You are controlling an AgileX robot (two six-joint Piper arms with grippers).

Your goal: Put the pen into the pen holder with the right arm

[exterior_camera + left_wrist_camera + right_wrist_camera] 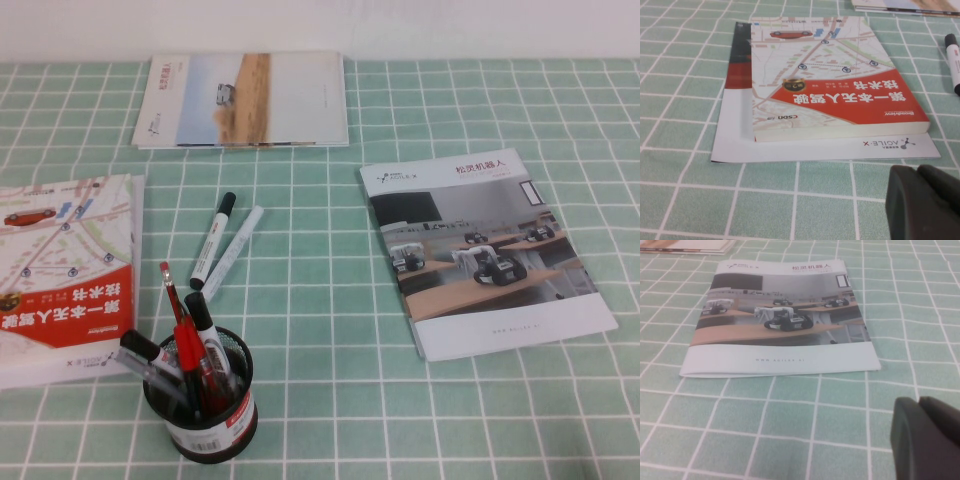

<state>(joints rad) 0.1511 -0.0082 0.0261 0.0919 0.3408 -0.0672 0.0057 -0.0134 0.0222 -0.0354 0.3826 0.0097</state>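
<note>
The black mesh pen holder stands at the near left of the table in the high view. The red pen stands upright inside it, red cap up, among several other markers. Neither arm shows in the high view. My right gripper shows only in the right wrist view, shut and empty, low over the green checked cloth near a robot brochure. My left gripper shows only in the left wrist view, shut and empty, near a red-covered book.
A white marker with a black cap and a pale grey pen lie mid-table. The red-covered book lies at the left, the robot brochure at the right, and another booklet at the back.
</note>
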